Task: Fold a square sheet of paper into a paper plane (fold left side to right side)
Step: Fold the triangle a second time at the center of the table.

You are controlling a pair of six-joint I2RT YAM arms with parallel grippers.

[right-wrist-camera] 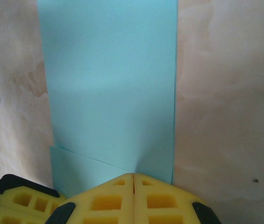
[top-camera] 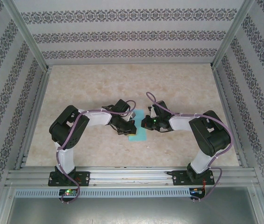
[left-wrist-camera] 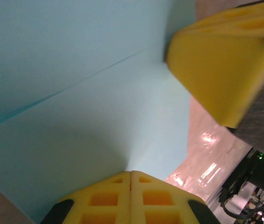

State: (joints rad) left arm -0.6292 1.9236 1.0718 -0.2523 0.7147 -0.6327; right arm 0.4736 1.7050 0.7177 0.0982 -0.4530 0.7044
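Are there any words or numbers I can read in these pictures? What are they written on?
No text can be read anywhere.
Light turquoise sheet of paper: plain, nothing printed on it.
Grey flower-patterned striped walls: pattern only, no letters.
Small board with a green light at the left arm's base: too small to read any marking.

Folded turquoise paper [right-wrist-camera: 108, 84], narrow, lying flat
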